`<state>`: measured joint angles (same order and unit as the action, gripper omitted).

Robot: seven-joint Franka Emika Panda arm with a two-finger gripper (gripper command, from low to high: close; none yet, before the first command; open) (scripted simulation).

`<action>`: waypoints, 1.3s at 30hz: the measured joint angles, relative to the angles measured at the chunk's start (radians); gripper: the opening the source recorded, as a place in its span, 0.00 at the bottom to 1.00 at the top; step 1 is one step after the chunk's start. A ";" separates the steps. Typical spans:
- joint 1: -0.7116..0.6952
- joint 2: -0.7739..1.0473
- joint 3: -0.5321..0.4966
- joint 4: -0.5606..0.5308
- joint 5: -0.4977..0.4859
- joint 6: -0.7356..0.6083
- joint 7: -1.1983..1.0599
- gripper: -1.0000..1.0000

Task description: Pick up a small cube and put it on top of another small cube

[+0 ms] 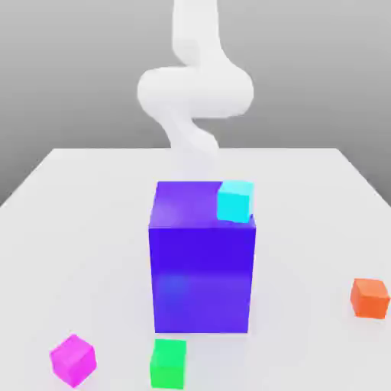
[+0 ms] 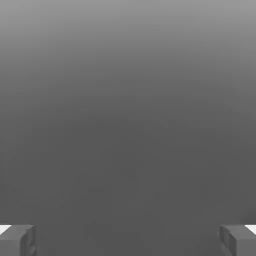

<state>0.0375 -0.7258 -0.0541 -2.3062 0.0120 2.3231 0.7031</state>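
My jaws stand wide apart with nothing between them: in the hand view my two fingertips [image 2: 17,240] sit at opposite corners, and the gap between them shows plain grey.

In the exterior view my white arm [image 1: 195,88] rises behind the big blue-violet block [image 1: 202,267], curving above the far side of the bench [image 1: 69,229]. It is well apart from all the small cubes.

The small magenta-pink cube [image 1: 73,359] lies on the bench near the front edge, towards the exterior view's left, resting flat and turned so that one corner faces the camera. It touches nothing else. Just to its right, also near the front, stands the green cube [image 1: 169,363], in front of the big block and a little apart from it. The orange cube [image 1: 370,297] sits alone far off at the exterior view's right.

A cyan cube [image 1: 235,201] rests on top of the big block, at its upper right corner as the exterior view shows it, close to the edge.
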 joint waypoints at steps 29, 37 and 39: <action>0.137 0.865 -0.400 -0.072 0.344 0.266 -1.270 0.50; 0.042 1.074 -0.374 -0.089 0.338 0.375 -1.518 0.50; 0.003 1.142 -0.328 -0.073 0.385 0.422 -1.563 0.50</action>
<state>0.0410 0.4163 -0.3817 -2.3795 0.3967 2.7450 -0.8600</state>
